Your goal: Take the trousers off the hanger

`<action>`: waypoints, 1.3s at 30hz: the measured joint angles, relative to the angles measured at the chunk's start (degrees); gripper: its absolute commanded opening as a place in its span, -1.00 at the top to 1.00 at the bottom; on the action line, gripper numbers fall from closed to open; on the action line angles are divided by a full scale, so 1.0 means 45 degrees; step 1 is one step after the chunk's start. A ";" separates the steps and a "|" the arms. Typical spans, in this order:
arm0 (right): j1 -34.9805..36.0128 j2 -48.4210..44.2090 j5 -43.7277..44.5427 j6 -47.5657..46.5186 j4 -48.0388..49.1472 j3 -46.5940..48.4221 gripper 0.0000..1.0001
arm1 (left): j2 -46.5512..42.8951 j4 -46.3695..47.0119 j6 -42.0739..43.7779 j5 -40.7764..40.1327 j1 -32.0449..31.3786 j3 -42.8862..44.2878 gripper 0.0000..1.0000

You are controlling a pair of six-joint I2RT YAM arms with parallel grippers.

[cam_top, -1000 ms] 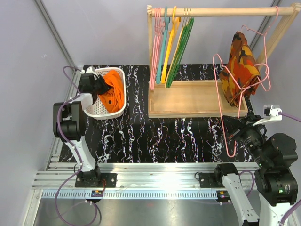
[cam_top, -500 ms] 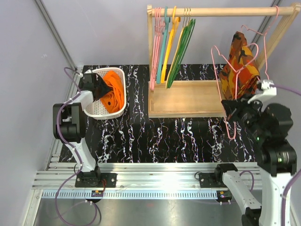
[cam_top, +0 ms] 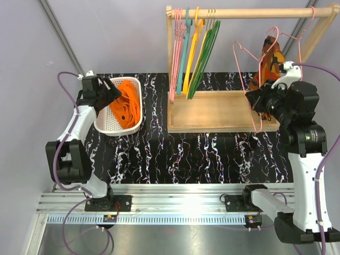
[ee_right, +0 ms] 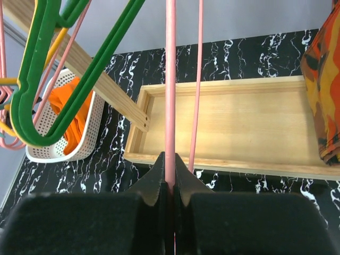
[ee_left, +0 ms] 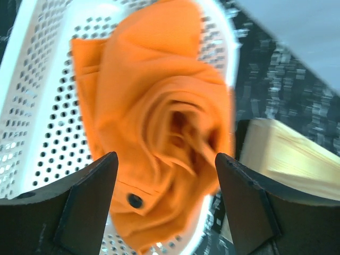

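The bright orange trousers (cam_top: 126,104) lie bunched in the white basket (cam_top: 108,123); in the left wrist view the trousers (ee_left: 159,117) leave the basket's left part empty. My left gripper (cam_top: 109,91) hovers over them at the basket's left rim, its jaws open (ee_left: 166,159) and apart from the cloth. The thin pink wire hanger (ee_right: 170,79) is bare. My right gripper (ee_right: 170,162) is shut on its wire and holds the hanger (cam_top: 245,53) up at the rack's right end, with the gripper (cam_top: 256,101) over the wooden base.
A wooden rack with a top rail (cam_top: 239,13) and a tray base (cam_top: 212,111) stands at the back. Pink, teal, yellow and green hangers (cam_top: 194,48) hang at its left. A camouflage garment (cam_top: 268,66) hangs at its right, close behind the held hanger.
My left gripper has opened, let go of the trousers in the basket and drawn back left. My right arm has moved the hanger back toward the rack.
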 measured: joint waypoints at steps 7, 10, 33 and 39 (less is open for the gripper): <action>0.0005 0.1549 0.0539 -0.0520 0.0515 0.1637 1.00 | -0.1413 0.1248 -0.0253 0.2050 -0.0005 -0.0855 -0.33; 0.0000 0.2132 0.0782 -0.0792 0.1103 0.2045 1.00 | -0.1923 0.1554 -0.0486 0.2613 -0.0005 -0.1617 -0.33; 0.0000 0.4789 0.1632 -0.1715 0.2234 0.1885 -0.64 | -1.0346 -0.3400 0.3517 -0.2259 -0.1423 -0.2006 -0.98; 0.0000 0.2754 0.1953 -0.1171 0.1564 0.1088 -0.99 | -1.0977 -0.3954 0.4779 -0.3473 -0.2929 -0.2142 -0.98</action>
